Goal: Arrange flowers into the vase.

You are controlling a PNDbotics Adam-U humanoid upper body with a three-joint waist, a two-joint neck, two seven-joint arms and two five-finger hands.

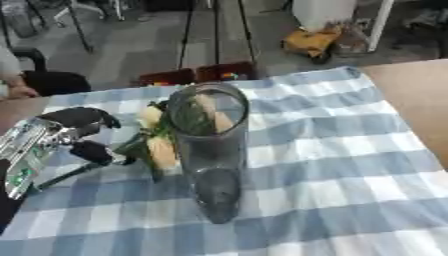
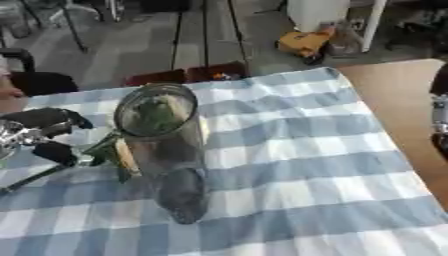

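Checked cloth (image 1: pixel 350 165) bears vase (image 1: pixel 210 150); left hand (image 1: pixel 74 132) grips flowers (image 1: pixel 157 145).

The left arm enters from the left edge, silver at the wrist. Its robot hand (image 1: pixel 83 135) has black fingers and thumb curled toward each other. The right arm barely shows at the right edge.

You are looking at a smooth, clear glass vase (image 1: pixel 210 150) on a soft checked cloth (image 1: pixel 332 165); at the far right, matt wood of the table (image 1: pixel 416 95) is showing.
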